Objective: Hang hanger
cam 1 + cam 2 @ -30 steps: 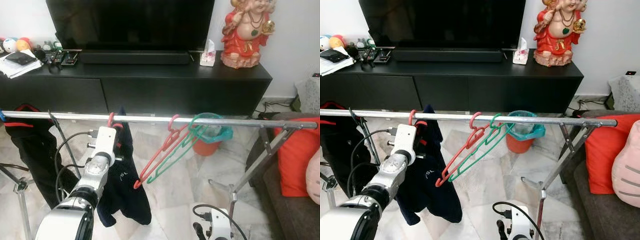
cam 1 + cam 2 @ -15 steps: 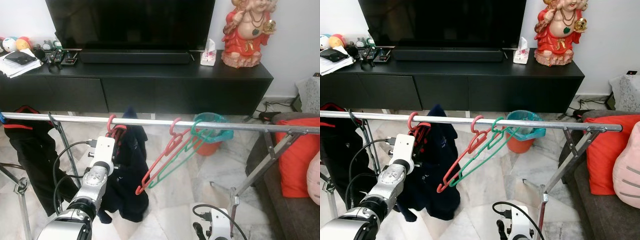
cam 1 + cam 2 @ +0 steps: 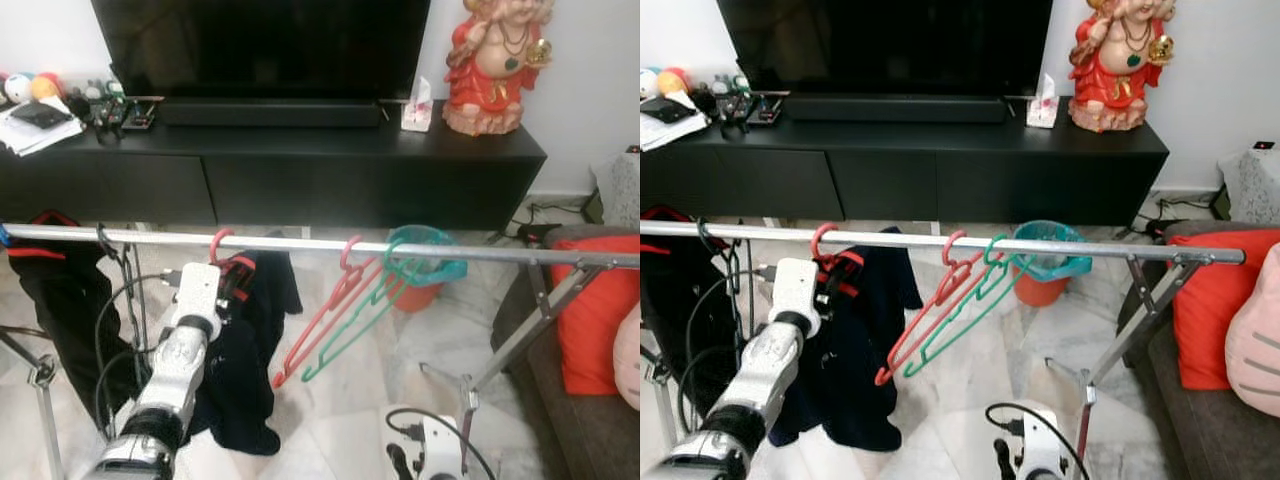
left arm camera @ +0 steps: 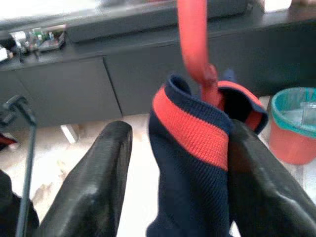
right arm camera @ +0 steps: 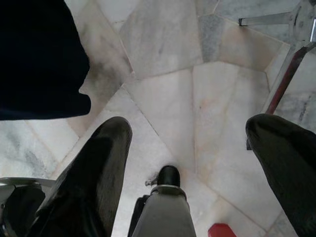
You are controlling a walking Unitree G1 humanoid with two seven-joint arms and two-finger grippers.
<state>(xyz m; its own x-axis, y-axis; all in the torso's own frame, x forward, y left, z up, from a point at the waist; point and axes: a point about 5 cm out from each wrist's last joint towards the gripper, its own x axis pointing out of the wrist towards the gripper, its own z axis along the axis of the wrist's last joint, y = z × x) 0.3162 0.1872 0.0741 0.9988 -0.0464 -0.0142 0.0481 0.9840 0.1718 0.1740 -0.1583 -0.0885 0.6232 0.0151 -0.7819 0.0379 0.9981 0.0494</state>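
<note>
two free hangers (image 3: 335, 325) right of tool (image 4: 173, 197)

The left gripper (image 3: 232, 290) is buried behind its own wrist and the navy garment (image 3: 245, 370), the red hanger (image 4: 196, 49) runs off the wrist view's edge above its hook, and the rail (image 3: 420, 249) is cut off at the left side

No text, label, brand, number or sign can be read in these pictures. The papers (image 3: 30, 128) on the black TV cabinet (image 3: 300, 150) and the small white box (image 3: 416, 112) beside the statue (image 3: 492, 65) are too blurred to read.
</note>
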